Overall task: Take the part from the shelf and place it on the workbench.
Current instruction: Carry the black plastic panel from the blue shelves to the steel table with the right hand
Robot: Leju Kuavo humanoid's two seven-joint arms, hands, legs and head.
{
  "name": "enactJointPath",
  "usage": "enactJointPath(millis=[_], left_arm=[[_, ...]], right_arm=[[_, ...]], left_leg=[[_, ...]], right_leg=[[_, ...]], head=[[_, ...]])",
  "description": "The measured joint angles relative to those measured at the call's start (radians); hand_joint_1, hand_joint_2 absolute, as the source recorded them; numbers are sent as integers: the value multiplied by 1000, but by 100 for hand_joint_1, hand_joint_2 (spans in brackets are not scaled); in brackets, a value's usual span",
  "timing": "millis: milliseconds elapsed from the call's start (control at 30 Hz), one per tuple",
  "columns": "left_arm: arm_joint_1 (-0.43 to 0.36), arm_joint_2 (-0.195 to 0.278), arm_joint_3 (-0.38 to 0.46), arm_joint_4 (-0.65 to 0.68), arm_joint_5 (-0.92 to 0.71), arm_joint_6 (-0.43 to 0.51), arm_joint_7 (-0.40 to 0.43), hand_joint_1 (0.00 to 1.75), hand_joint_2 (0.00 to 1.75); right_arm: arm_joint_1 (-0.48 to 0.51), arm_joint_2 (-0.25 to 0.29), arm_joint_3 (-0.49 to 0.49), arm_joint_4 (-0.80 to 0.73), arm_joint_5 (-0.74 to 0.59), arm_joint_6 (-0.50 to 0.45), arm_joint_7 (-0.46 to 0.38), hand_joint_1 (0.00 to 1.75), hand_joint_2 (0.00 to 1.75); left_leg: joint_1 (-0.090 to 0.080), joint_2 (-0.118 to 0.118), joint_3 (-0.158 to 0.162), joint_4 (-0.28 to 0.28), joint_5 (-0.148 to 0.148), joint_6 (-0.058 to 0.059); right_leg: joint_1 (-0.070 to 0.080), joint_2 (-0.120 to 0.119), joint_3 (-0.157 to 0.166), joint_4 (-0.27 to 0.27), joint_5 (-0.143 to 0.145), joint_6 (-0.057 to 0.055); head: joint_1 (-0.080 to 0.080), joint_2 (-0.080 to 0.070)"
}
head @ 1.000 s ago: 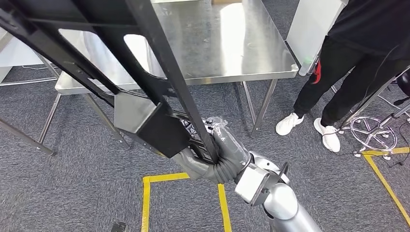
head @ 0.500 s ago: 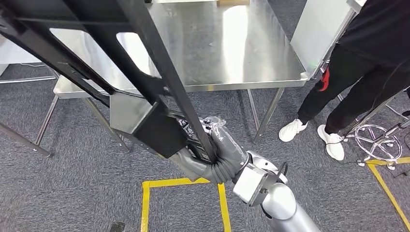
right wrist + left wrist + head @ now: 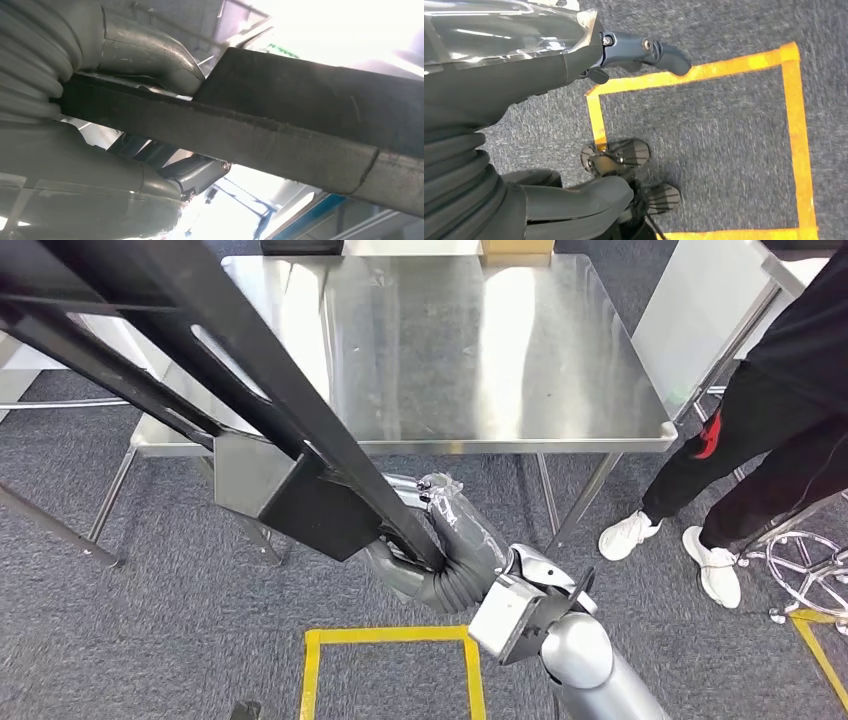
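One black frame-shaped part (image 3: 300,455), long bars with a flat plate, being gripped by the right hand (image 3: 440,545), thumb and fingers wrapping tight around its lower bar; hovering off the floor just in front of the steel workbench (image 3: 520,370), upper bars slanting across the workbench's near-left corner, not resting on it. Hanging toward the grey carpet, the left hand (image 3: 549,60), fingers apart and holding nothing, above a yellow tape square (image 3: 794,130). Standing just beside the workbench's right end, a person in black trousers (image 3: 760,450) and white shoes (image 3: 630,533).
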Motion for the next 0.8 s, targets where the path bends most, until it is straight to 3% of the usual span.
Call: enactJointPath(millis=[67, 167, 233, 267, 367, 400, 433, 533, 600, 700, 733, 767, 800], left_arm=[[-4, 1, 0, -1, -2, -1, 3, 0, 175], [-8, 0, 0, -2, -2, 0, 6, 0, 175], [-7, 1, 0, -2, -2, 0, 8, 0, 175], [-7, 1, 0, -2, -2, 0, 8, 0, 175], [-7, 0, 0, -1, -2, 1, 9, 0, 175], [-7, 0, 0, -1, -2, 1, 10, 0, 175], [-7, -1, 0, -2, -2, 2, 11, 0, 175], [-8, -2, 0, -2, -2, 3, 12, 0, 175], [-9, -2, 0, -3, -2, 3, 12, 0, 175], [-11, -2, 1, -3, -2, 3, 14, 0, 175], [-10, -2, 1, -3, -3, 2, 15, 0, 175], [-10, -3, 1, -3, -3, 2, 16, 0, 175], [-10, -3, 1, -3, -3, 2, 16, 0, 175]], right_arm=[[-23, 6, 2, 3, 4, 0, 7, 175, 175], [-48, 16, 8, 11, 6, 0, 12, 175, 175], [-52, 19, 12, 18, 6, 0, 13, 175, 175], [-53, 20, 14, 22, 6, 0, 14, 175, 175], [-66, 26, 19, 34, 4, 0, 20, 175, 175], [-73, 28, 21, 38, 2, 0, 22, 175, 175], [-78, 29, 23, 43, 2, 0, 24, 175, 175], [-88, 32, 28, 52, 1, -1, 26, 175, 175], [-96, 31, 31, 56, 0, -5, 26, 175, 175], [-102, 28, 35, 67, -2, -8, 30, 175, 175], [-102, 27, 37, 71, -2, -9, 31, 175, 175], [-103, 26, 37, 75, -2, -9, 31, 175, 175], [-105, 26, 38, 79, -2, -9, 32, 175, 175]], left_leg=[[1, 9, -21, 48, -5, -10], [12, 22, -135, 223, -59, -30], [20, 26, -199, 277, -84, -39], [23, 27, -206, 254, -65, -42], [27, 34, -166, 77, 76, -40], [25, 37, -155, 38, 105, -37], [22, 39, -149, 17, 117, -31], [18, 36, -126, 4, 114, -7], [20, 31, -105, -5, 111, 6], [15, 25, -86, -9, 92, 20], [12, 22, -77, -9, 84, 23], [9, 18, -66, -9, 75, 24], [5, 15, -53, -9, 66, 25]], right_leg=[[-9, 1, 19, -4, -8, -13], [-13, 0, 47, -6, -30, -28], [-14, 0, 68, -6, -48, -25], [-16, 1, 81, -6, -59, -22], [-20, 1, 119, -8, -91, -7], [-18, 1, 126, -11, -100, 0], [-16, 1, 133, -13, -104, 9], [-14, 0, 147, -10, -105, 32], [-13, -1, 103, 68, -108, 35], [-10, 0, -36, 262, -166, 17], [-7, 0, -67, 285, -185, 14], [-4, 0, -79, 272, -186, 15], [0, 0, -74, 223, -161, 20]], head=[[-2, 0], [-5, 0], [-5, 0], [-5, 0], [-6, 0], [-6, 0], [-8, 0], [-8, 0], [-5, 0], [-3, 0], [-3, 0], [-3, 0], [-3, 0]])
